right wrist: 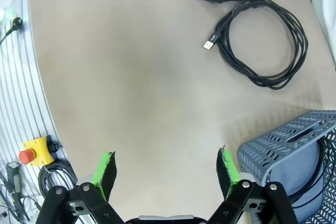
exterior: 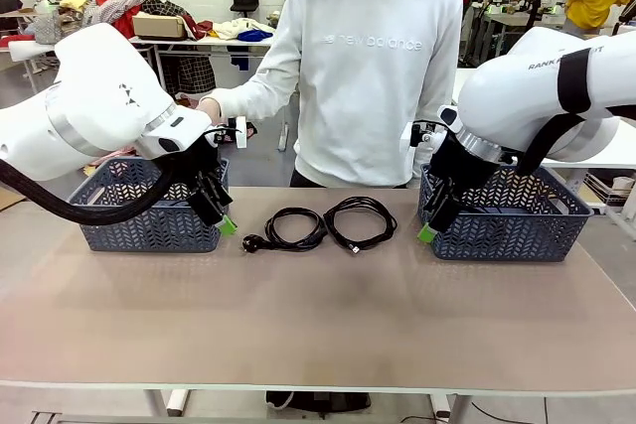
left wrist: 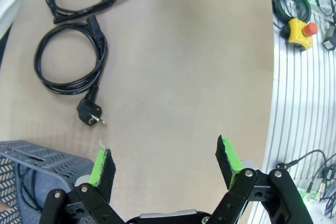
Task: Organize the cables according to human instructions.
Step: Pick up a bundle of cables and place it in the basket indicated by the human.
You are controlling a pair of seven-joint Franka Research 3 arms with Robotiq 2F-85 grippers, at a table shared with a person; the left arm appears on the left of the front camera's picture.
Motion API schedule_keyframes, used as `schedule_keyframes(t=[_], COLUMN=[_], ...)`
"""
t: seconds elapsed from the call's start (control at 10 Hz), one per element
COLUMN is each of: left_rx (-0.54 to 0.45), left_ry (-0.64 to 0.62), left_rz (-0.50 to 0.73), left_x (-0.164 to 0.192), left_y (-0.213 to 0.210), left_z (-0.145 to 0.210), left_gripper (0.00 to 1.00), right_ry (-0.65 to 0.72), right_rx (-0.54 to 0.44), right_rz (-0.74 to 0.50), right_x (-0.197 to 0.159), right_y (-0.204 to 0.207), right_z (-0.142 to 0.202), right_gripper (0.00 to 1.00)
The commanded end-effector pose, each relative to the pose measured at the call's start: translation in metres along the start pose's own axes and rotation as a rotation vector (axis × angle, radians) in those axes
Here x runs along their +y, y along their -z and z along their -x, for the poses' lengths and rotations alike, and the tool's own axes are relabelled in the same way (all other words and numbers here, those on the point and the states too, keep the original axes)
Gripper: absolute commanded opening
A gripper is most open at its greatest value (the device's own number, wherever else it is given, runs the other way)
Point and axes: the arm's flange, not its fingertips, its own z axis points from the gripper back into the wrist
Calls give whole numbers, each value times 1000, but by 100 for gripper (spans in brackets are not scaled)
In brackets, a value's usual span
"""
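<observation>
Worktop [exterior: 318, 325], front view: two coiled cables [exterior: 323, 228] centre frame; left gripper [exterior: 217, 213] and right gripper [exterior: 435, 223] spread wide, empty.
Left wrist view: mains cord [left wrist: 88, 114] upper left, limp, light; I'd pinch bundled loops.
Right wrist view: thinner cord [right wrist: 210, 43] upper right, likely slippery.

bright, even indoor light falls from overhead. the table [exterior: 318, 315] carries a soft pale sheen in the front view, without hard glare, and shadows on it are faint and diffuse. the cables [left wrist: 88, 113] read crisp and dark. the front view is sharp throughout. both wrist views bend strongly at the edges, curving the table's rim.
</observation>
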Motion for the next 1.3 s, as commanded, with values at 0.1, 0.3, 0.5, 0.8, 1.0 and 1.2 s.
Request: schedule_keyframes(t=[0.1,0.3,0.5,0.8,1.0,1.2], left_rx=[0,0,0,96,173,245], left_ry=[-2,-2,-2,94,207,291], left_rz=[3,3,3,-30,-41,-43], left_x=[1,1,1,10,25,42], left_y=[-2,-2,-2,18,43,74], left_z=[1,1,1,-22,-48,-74], left_gripper=[100,100,100,100,100,100], right_ry=[0,0,0,0,0,0], right_rx=[-4,-4,-4,-4,-4,-4], right_rz=[1,1,1,1,1,1], right_x=[-1,-1,-1,-1,-1,-1], right_y=[-1,-1,-1,-1,-1,-1], right_z=[-3,-3,-3,-3,-3,-3], right_gripper=[100,100,100,100,100,100])
